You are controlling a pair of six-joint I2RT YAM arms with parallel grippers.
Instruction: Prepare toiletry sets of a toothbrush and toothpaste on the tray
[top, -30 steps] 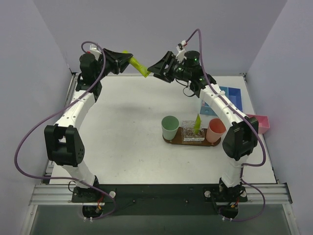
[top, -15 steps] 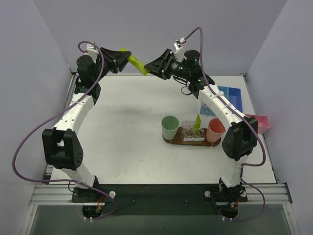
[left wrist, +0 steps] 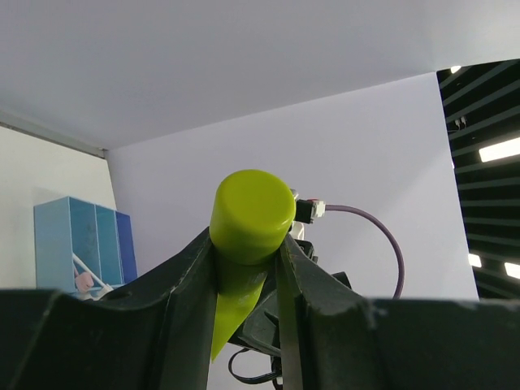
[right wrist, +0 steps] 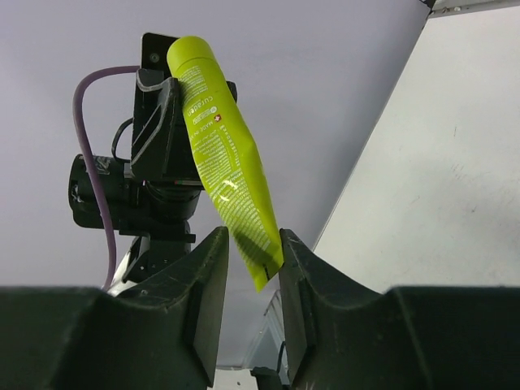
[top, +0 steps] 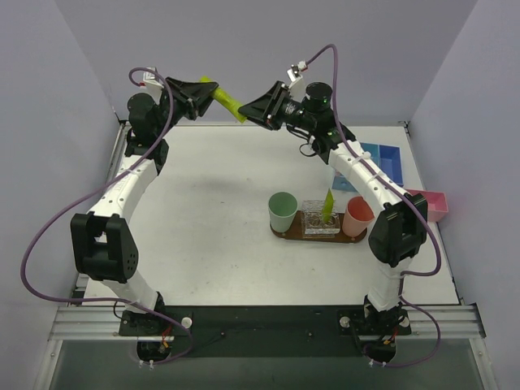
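Above the table (top: 203, 203), left gripper (left wrist: 248, 264) gripping toothpaste (right wrist: 226, 158), right gripper (right wrist: 253, 253) flanking tip

Jaws of the right claw (right wrist: 250, 244) narrower and nearer, now around the tail of the toothpaste (right wrist: 223, 154).

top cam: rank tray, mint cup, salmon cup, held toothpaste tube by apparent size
1. tray: clearly largest.
2. mint cup and salmon cup: look alike, tied.
3. held toothpaste tube: thinnest, though longer than a cup. It is raised toward the camera and partly covered, so its rank is unsure.
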